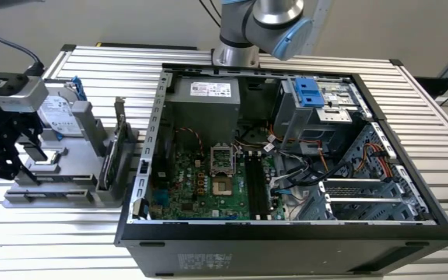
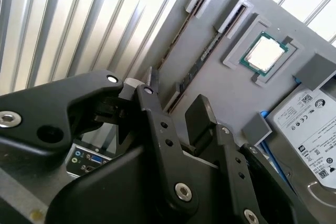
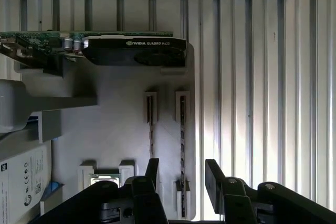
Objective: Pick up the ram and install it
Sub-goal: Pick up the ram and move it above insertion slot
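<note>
First wrist view: the pincer (image 3: 182, 174) is seen wide open and empty, its two black fingers (image 3: 152, 167) held apart on either side of the ram (image 3: 182, 129). The ram is seated on edge in a slot of the grey holder tray (image 3: 121, 129) and passes straight through the gap between the fingers. Whether the fingers are level with it or just above cannot be told. Its long axis is judged to run from nine o'clock to three o'clock in the exterior view, pointing at the computer case (image 1: 286, 233). The board's broad faces are thus presented to the fingers.

Outward from the pincer, a second slot (image 3: 151, 119) is found just beside the ram on one side. Beyond that, a processor chip (image 2: 264, 53) and a hard drive (image 2: 310, 124) are held in the same tray. On the ram's other side the tray's edge lies close, with the bare ribbed bench (image 3: 252, 77) past it, so open room is offered there.

At the ram's three o'clock end a graphics card (image 3: 134, 51) is stood upright, between ram and case. In the exterior view the tray is placed at nine o'clock of the case, on the exterior view's left. The black memory slots (image 1: 259, 186) on the motherboard are seen well apart from it, inside the case walls. They run twelve to six o'clock, judged a quarter turn off the ram's axis.
</note>
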You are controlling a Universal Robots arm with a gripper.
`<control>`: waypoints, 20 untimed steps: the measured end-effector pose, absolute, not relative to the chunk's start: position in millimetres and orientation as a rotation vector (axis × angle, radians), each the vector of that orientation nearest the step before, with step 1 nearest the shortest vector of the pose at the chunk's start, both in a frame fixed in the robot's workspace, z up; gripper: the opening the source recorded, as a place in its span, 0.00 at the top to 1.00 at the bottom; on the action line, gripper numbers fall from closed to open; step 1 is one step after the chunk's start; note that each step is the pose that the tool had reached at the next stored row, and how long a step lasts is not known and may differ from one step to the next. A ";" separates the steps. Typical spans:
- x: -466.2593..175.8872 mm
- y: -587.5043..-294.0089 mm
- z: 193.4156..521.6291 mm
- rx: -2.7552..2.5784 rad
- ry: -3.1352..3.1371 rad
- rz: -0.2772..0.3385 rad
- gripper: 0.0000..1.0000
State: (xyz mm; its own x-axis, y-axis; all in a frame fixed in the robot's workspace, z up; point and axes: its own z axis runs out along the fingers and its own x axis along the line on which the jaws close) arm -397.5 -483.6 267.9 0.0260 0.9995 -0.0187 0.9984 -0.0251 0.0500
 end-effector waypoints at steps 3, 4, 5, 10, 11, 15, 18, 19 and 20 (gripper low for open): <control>-397.5 -483.6 265.6 2.215 2.159 0.033 0.00; -397.5 -483.6 264.7 2.215 2.159 0.032 0.00; -397.5 -483.6 263.7 2.215 2.159 0.032 0.00; -397.4 -483.4 259.2 2.215 2.160 0.031 0.00; -397.4 -483.4 258.4 2.215 2.160 0.031 0.00; -397.5 -483.3 255.9 2.216 2.160 0.031 0.00; -397.5 -483.3 254.0 2.216 2.160 0.030 0.00; -397.5 -483.3 253.5 2.216 2.160 0.030 0.00; -397.5 -483.3 252.8 2.216 2.160 0.030 0.00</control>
